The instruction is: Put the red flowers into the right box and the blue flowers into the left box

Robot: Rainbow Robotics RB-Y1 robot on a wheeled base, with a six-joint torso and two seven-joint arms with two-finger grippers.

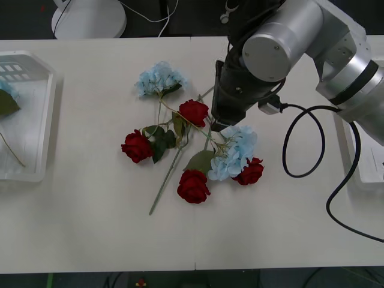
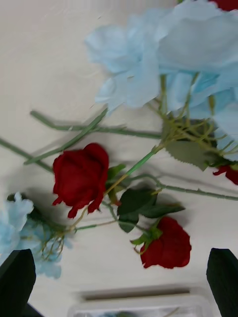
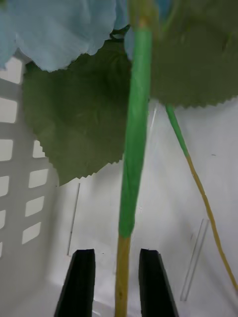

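Right gripper (image 2: 119,282), fingers spread wide, hangs over the red flowers (image 1: 193,112) heaped mid-table with blue flowers (image 1: 237,151); stems run in different directions. Left gripper (image 3: 116,285) opens around a blue-flower stem lengthwise inside the left box (image 1: 36,120).

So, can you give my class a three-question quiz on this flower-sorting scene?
1. True or false: the right tool is shut.
2. How many red flowers lie on the table?
3. Where is the left tool?
A. inside the left box, at the stem of a blue flower
B. above the middle of the table
C. over the right box

Key:
1. False: it is open, above the flowers on the table.
2. Four.
3. A.
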